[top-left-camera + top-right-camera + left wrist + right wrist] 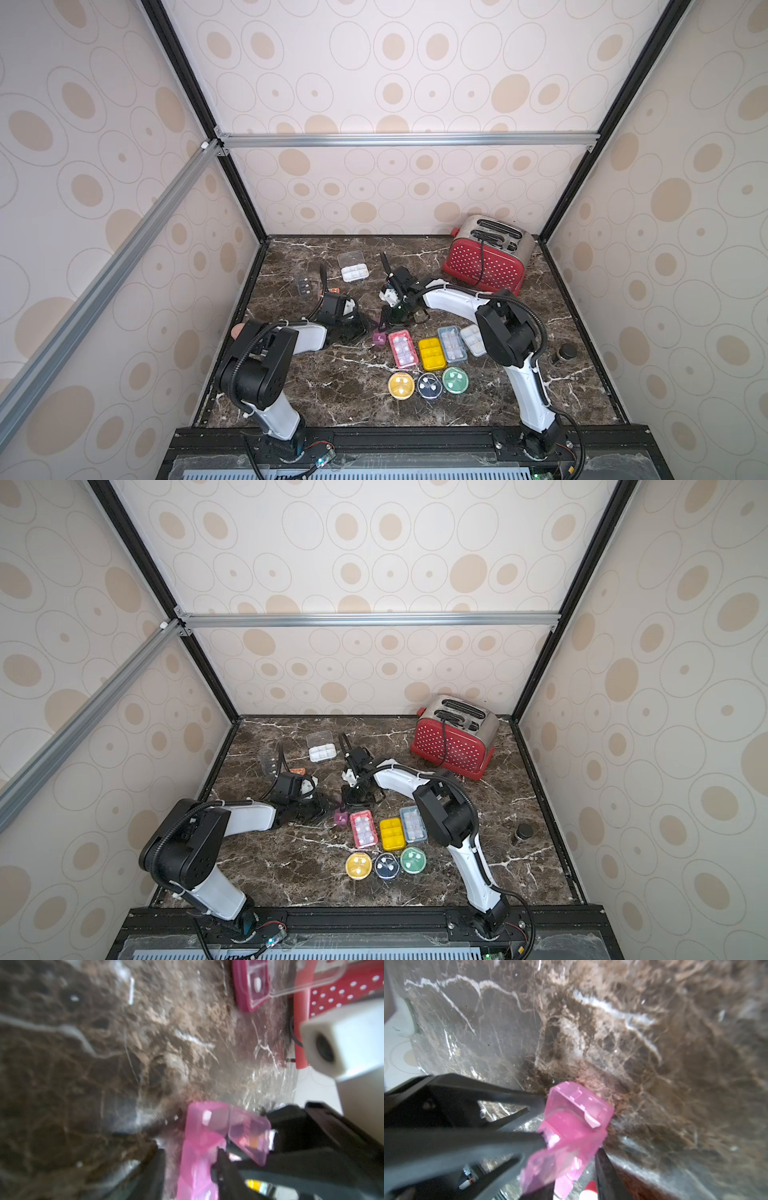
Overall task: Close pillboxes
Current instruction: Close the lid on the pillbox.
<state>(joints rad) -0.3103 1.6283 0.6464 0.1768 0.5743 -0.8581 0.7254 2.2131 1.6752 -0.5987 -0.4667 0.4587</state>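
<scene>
**Purple pillbox mid-close, back corner waiting**

Working the purple pillbox [378, 338], sitting just off table centre toward 9 o'clock, between both arms. Holding the left gripper [190, 1149] with jaws apart, straddling the box body: one finger touching its side, a sliver of marble tabletop [332, 386] showing at the other. Opening the right gripper [392, 320] at the flap end from the box's 1 o'clock, probably; too much blur in the right wrist view to confirm a full release. Seeing a flap lid standing up off the purple strip in both wrist views, so not counting this one as done.

Judging progress from the top views:
- Reading the red pillbox [402, 349], yellow pillbox [431, 353], blue pillbox [452, 344] and white pillbox [473, 340] as lids down. Lying side by side from centre toward 3 o'clock, the last one half hidden under the right arm.
- Reading the yellow round pillbox [401, 385], navy round pillbox [429, 385] and green round pillbox [455, 379] as shut too, in a row at 6 o'clock of that line.

Leaving for later:
- Open white pillbox [354, 272] at 11 o'clock, clear lid flipped back.
- Dark pillbox [304, 286] at 10 o'clock and orange pillbox [335, 291] behind the left wrist, lid state unreadable from here.

Ignoring the toaster [486, 262] at 1 o'clock and the jar [564, 353] at 3 o'clock.

Putting it past halfway.
</scene>
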